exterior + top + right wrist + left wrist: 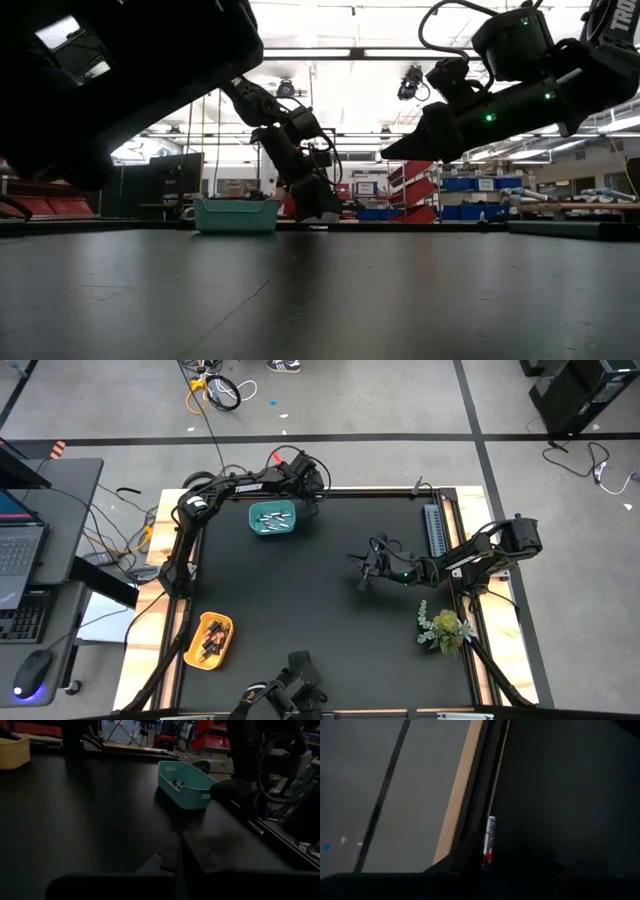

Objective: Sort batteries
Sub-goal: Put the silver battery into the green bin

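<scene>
The teal bin near the table's far edge holds several whitish-silver batteries. The yellow bin by the near left corner holds several dark ones. One silver-and-red battery lies along the raised rim of the far edge. My left gripper stands low over that spot, just right of the teal bin; the dark hides its fingers. My right gripper hangs above the middle of the table, shut and empty, pointing toward the teal bin.
A grey ribbed strip lies along the right edge, and a small plant stands near the near right corner. A dark device sits at the near edge. The black mat between the bins is bare.
</scene>
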{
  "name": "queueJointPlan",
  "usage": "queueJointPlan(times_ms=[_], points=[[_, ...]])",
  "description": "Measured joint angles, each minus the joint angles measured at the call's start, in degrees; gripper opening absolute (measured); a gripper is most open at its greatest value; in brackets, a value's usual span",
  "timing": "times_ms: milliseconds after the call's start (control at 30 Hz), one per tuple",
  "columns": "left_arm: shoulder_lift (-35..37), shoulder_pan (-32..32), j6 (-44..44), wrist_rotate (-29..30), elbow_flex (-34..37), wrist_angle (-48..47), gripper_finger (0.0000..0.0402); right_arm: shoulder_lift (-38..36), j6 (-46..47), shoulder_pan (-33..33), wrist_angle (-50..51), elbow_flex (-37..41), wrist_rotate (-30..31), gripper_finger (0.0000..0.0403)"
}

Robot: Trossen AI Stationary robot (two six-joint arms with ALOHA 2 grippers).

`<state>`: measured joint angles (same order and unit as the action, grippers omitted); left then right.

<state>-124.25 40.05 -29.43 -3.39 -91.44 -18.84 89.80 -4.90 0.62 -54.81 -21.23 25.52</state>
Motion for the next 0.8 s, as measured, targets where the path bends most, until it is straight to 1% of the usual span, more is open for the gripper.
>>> queueJointPlan(times_ms=[167,300,400,500,600,700,800], points=[[0.0,0.0,1.3,-1.3,0.0,-0.9,0.0132,0.0,-0.1,0.0,0.0,0.0,0.0,0.0012],[0.0,0.0,1.4,-3.4,0.0,-2.8,0.0132,0.0,-0.2,0.0,0.0,0.0,0.0,0.0012],[0.2,0.0,1.4,-4.0,0.0,-5.2,0.0132,0.0,-0.1,0.0,0.0,0.0,0.0,0.0012],[0.3,0.0,1.4,-5.9,-1.6,-10.3,0.0132,0.0,-0.1,0.0,0.0,0.0,0.0,0.0012],[0.5,0.0,1.3,-4.8,-2.1,-11.1,0.0131,0.0,-0.1,0.0,0.0,0.0,0.0,0.0012],[0.5,0.0,1.4,-2.4,-2.1,-8.7,0.0131,0.0,0.1,0.0,0.0,0.0,0.0,0.0012],[0.5,-0.3,2.7,-1.3,-2.2,-6.5,0.0131,0.0,0.2,0.0,0.0,0.0,0.0,0.0012]])
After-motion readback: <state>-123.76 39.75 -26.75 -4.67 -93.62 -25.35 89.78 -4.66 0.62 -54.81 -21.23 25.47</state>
